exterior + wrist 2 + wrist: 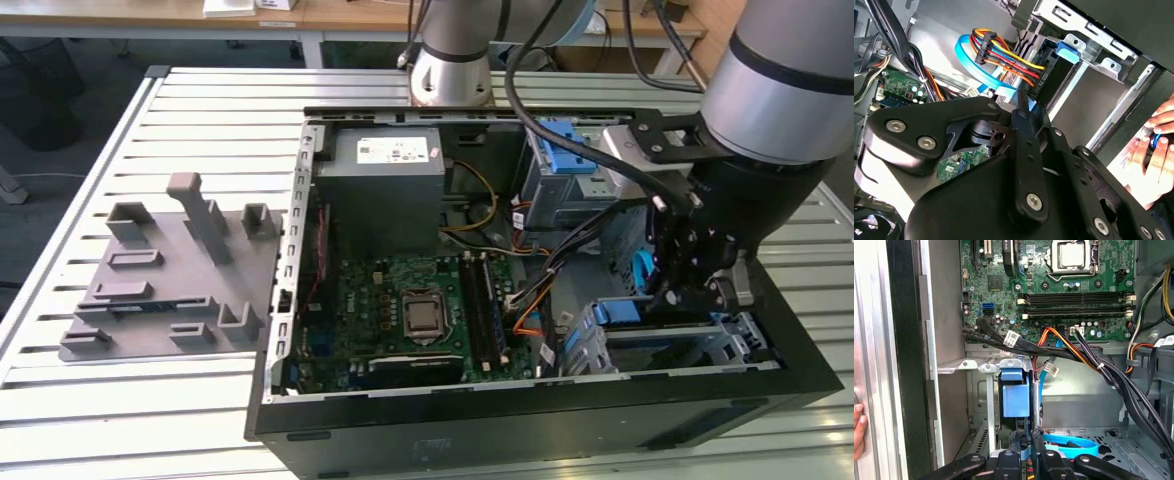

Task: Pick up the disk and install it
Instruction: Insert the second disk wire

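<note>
Blue rails marked the disk point(1015, 399), seated upright in the drive cage point(694, 345) directly beyond our gripper point(1026, 442), whose fingers were slightly apart near its rear edge, long axis running away.

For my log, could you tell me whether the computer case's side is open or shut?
Open: the black computer case lies with its side off, exposing the green motherboard.
</note>
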